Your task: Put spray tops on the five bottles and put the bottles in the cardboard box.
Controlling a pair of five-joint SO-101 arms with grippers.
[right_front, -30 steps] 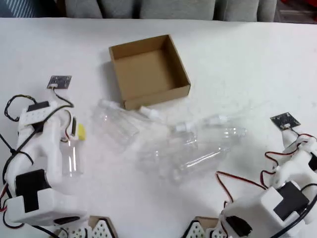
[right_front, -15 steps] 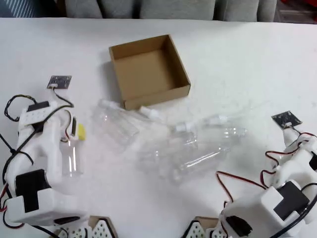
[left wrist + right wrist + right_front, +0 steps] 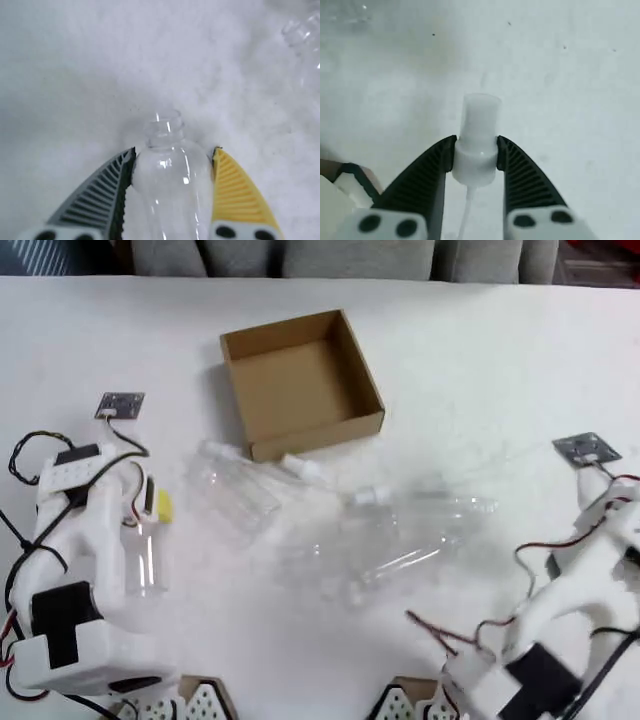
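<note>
My left gripper [image 3: 172,152] is shut on a clear bottle [image 3: 170,175] with an open neck. In the high view that bottle [image 3: 145,565] lies on its side at the table's left beside the left arm. My right gripper [image 3: 476,142] is shut on a white spray top [image 3: 477,130], with its thin tube hanging down, above bare table. Several more clear bottles [image 3: 400,535] lie in a heap mid-table, with white spray tops [image 3: 365,497] among them. The cardboard box [image 3: 320,437] sits open and empty behind the heap.
The right arm [image 3: 585,580] stands at the table's right front, red and black wires trailing from it. Two small dark camera boards sit on the arms, one at the left [image 3: 121,404] and one at the right [image 3: 586,448]. Grey chairs line the far edge.
The right arm has swung and risen toward the right. A white spray top that lay at the heap's right end is gone from there. The left arm and its bottle have not moved.
</note>
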